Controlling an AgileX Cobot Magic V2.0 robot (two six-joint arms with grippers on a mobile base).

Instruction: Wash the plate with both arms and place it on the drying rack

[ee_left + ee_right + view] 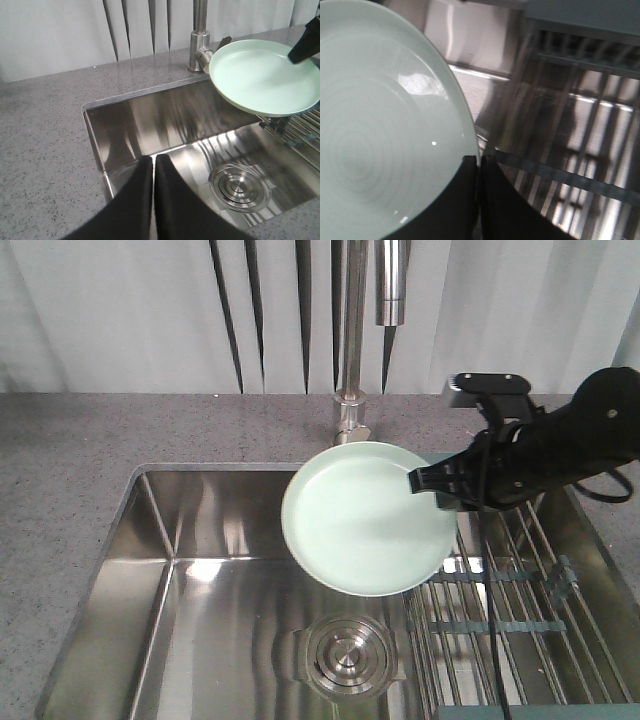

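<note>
above the sink point(200, 530), plate point(365, 525) in right claw point(422, 480)

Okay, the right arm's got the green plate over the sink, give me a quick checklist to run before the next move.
1. Grip of the right tool on the plate: ok, shut on its rim.
2. Plate over the sink: ok, held above the basin, next to the drying rack.
3. Is the left tool free: ok, shut, holding nothing, apart from the plate.
4. Water from the faucet: not ok, no stream visible.
5. Plate directly under the faucet: cannot tell.
</note>
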